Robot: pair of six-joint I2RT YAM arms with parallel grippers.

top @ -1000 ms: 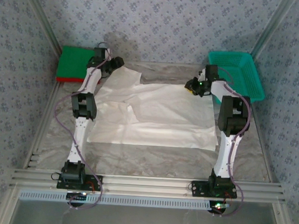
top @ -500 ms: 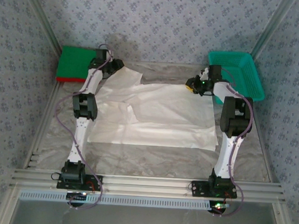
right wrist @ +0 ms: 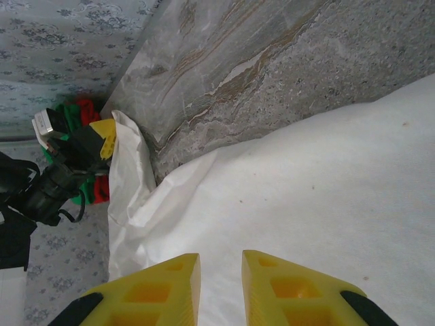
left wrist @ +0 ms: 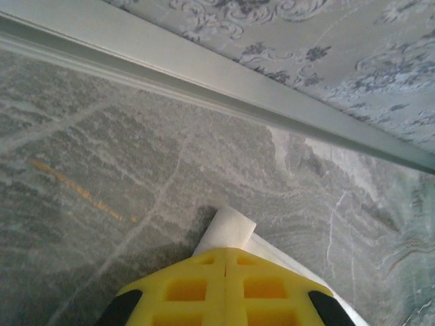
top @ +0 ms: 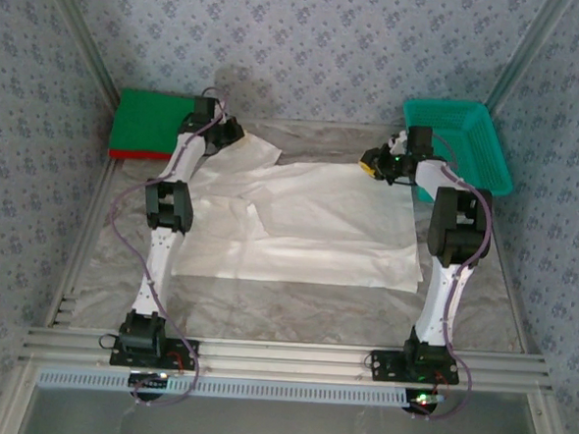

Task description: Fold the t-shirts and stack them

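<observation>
Now | left tool (left wrist: 225,252): clamped shut on a corner of the off-white t-shirt (top: 299,223) | right tool (right wrist: 221,261): fingers slightly apart above that shirt's far right part, nothing visibly pinched | shirt spread on counter (top: 294,306) | green t-shirt (top: 153,118) atop red t-shirt (top: 126,154), far-left corner

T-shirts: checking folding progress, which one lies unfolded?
The off-white t-shirt, spread flat in the middle; the green t-shirt sits folded atop the red t-shirt in the far-left corner.
</observation>
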